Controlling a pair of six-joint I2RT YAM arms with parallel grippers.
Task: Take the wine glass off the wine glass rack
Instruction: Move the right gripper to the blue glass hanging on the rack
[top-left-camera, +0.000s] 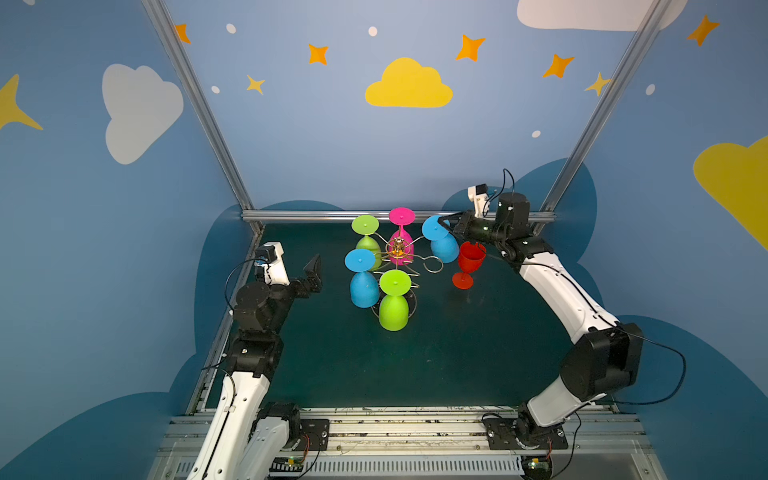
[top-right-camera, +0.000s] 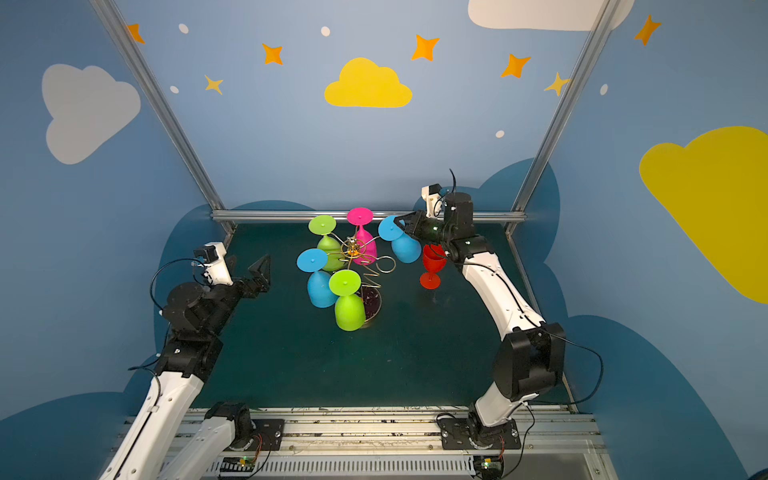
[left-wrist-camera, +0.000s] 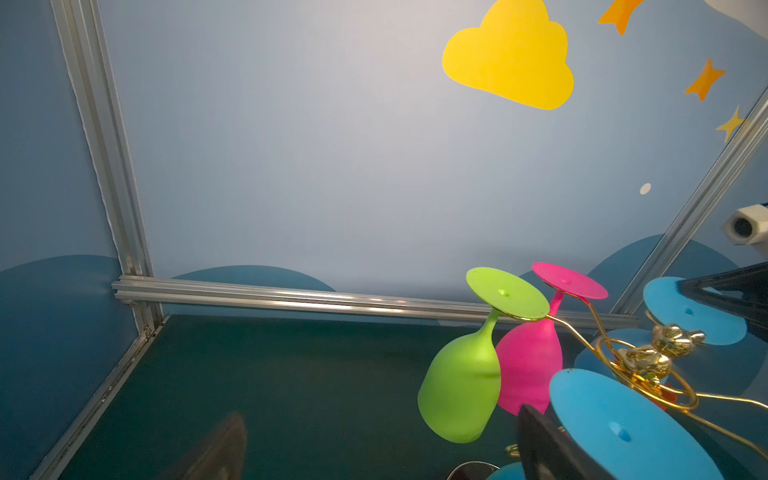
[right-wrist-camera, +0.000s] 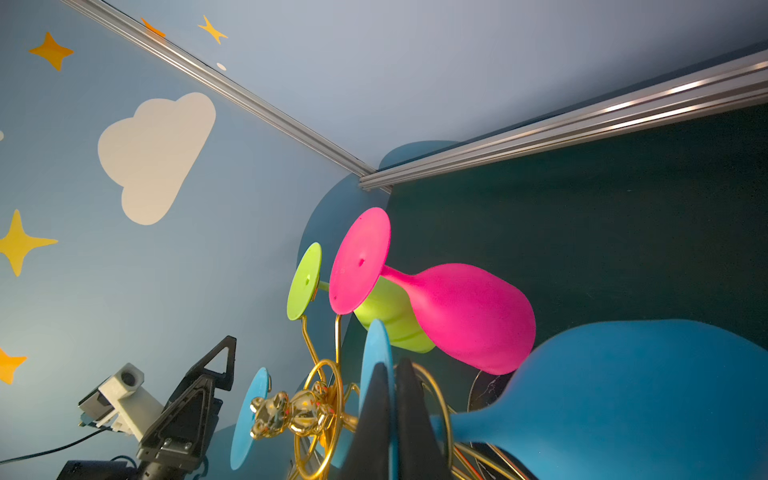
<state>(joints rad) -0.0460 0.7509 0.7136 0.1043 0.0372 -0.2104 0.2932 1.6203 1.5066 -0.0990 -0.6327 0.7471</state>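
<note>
Centre of the dark green table (top-left-camera: 457, 353): the wine glass rack (top-left-camera: 398, 249) (top-right-camera: 353, 248), gold wire on a round dark base (top-right-camera: 371, 301), carrying five glasses hung bowl-down with feet uppermost. On the far-right arm, the blue wine glass (top-left-camera: 444, 249) (top-right-camera: 406, 249) (right-wrist-camera: 644, 395), tilted, not yet off the rack, stem within a wire loop. Clenched on the rim of its flat foot, the right gripper (top-left-camera: 445, 221) (top-right-camera: 399, 223) (right-wrist-camera: 392, 365), extended in from the right (clearest in the right wrist view, black fingers (right-wrist-camera: 374, 415) closed tight with the blue disc caught edge-on between them). Around the rest of the rack: a green glass (top-left-camera: 365, 225) at far left, a pink glass (top-left-camera: 402, 216) at the far side beside it, a second blue glass (top-left-camera: 364, 291) at near left, a second green glass (top-left-camera: 393, 311) nearest the camera, partly hiding the base in both top views. Right of the rack and apart from it, a red glass (top-left-camera: 471, 257) (top-right-camera: 433, 259) upright on the table, close by the right arm's wrist in both top views. Well left of the rack, the left gripper (top-right-camera: 246, 266), released, jaws spread wide with nothing between them, fingers aimed toward the glasses, touching none. Behind, blue walls (top-left-camera: 332, 158) painted with a yellow cloud (top-left-camera: 409, 85) and orange stars (top-left-camera: 469, 48).
</note>
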